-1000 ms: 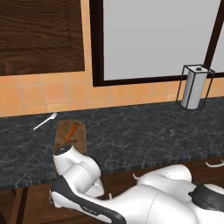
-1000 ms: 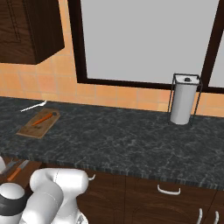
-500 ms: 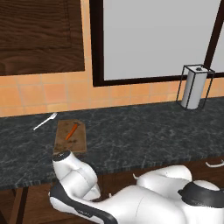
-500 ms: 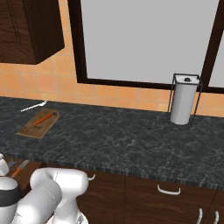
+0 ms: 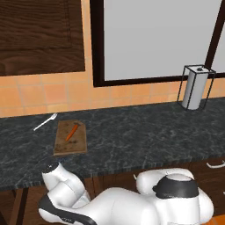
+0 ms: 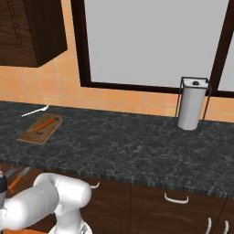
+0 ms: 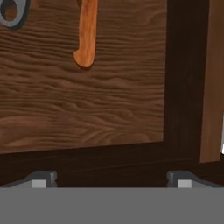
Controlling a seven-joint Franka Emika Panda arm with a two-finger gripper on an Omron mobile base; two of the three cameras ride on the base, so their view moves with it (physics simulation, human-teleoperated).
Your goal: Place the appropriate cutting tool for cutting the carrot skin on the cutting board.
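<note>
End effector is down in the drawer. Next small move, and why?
Probably shift toward the grey peeler at the hand view's top left corner. The end effector is open and empty, centred on bare wood beside the orange knife handle, the wrong tool.

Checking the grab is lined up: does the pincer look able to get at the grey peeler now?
Probably yes, after a sideways shift. The open pincer hangs over bare wood. Nothing covers the peeler, though the orange-handled knife lies close beside it.
</note>
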